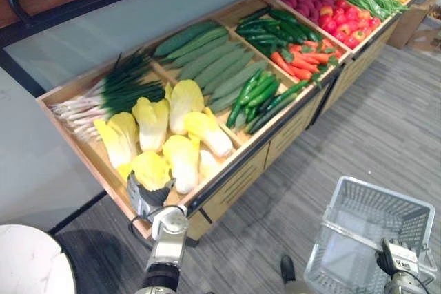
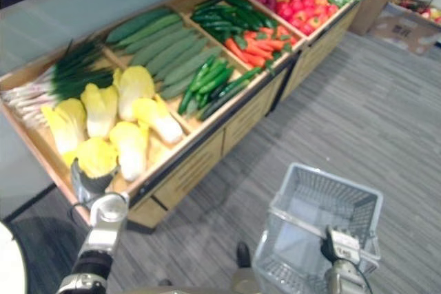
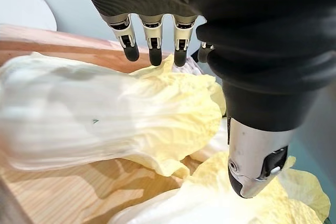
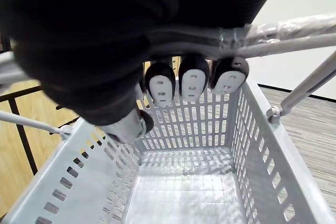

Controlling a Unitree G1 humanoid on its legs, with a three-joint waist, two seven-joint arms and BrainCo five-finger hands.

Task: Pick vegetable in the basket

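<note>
Several pale yellow cabbages (image 1: 182,125) lie in the nearest bin of the wooden display stand (image 1: 227,170). My left hand (image 1: 147,199) hovers at the bin's front edge, just over the nearest cabbage (image 1: 150,169). In the left wrist view its fingers (image 3: 152,43) are straight and its thumb (image 3: 257,163) stands apart, with the cabbage (image 3: 105,114) lying between them and not gripped. My right hand (image 1: 396,258) is low on the right, its fingers (image 4: 192,80) curled round the handle (image 4: 286,36) of the empty grey plastic basket (image 1: 372,213).
Behind the cabbages are bins of spring onions (image 1: 103,94), cucumbers (image 1: 207,56), green peppers (image 1: 258,91), carrots (image 1: 303,60) and red peppers (image 1: 348,18). A white round table (image 1: 31,263) stands at lower left. Grey striped floor (image 1: 386,122) lies between the stand and the basket.
</note>
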